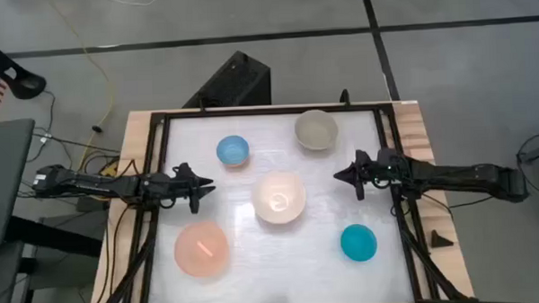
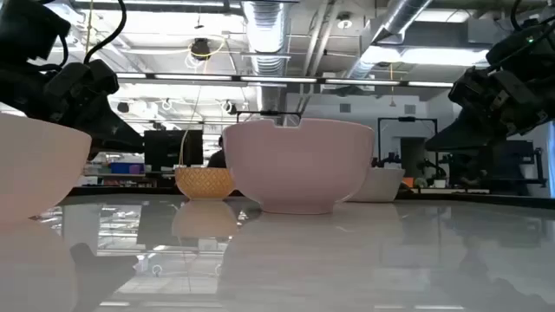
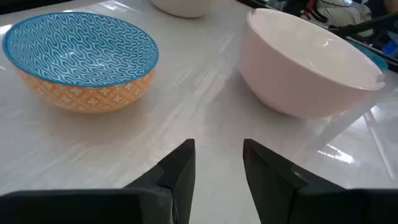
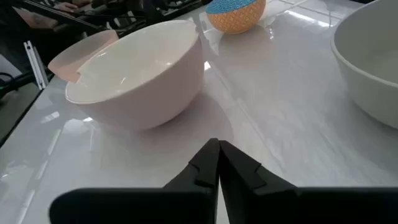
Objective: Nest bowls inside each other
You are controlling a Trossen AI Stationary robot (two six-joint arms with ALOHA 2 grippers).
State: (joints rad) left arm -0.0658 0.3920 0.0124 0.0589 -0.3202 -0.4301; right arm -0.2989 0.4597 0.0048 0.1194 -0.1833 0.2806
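Note:
Five bowls stand apart on their bases on the white table. The cream-white bowl (image 1: 279, 197) is in the middle, and the salmon-pink bowl (image 1: 202, 249) is near left. The light blue bowl (image 1: 233, 150), orange-patterned outside (image 3: 81, 59), is far left of centre. The grey-beige bowl (image 1: 315, 129) is at the far side, and the teal bowl (image 1: 358, 242) is near right. My left gripper (image 1: 210, 185) hovers open, left of the cream bowl, with nothing between its fingers (image 3: 180, 171). My right gripper (image 1: 338, 176) is shut and empty (image 4: 218, 155), right of the cream bowl (image 4: 137, 74).
A black metal frame (image 1: 153, 173) runs along the table's left, right and far edges. A black box (image 1: 236, 81) stands on the floor beyond the far edge. A small black wedge (image 1: 442, 239) lies on the wooden right border. Bare tabletop separates the bowls.

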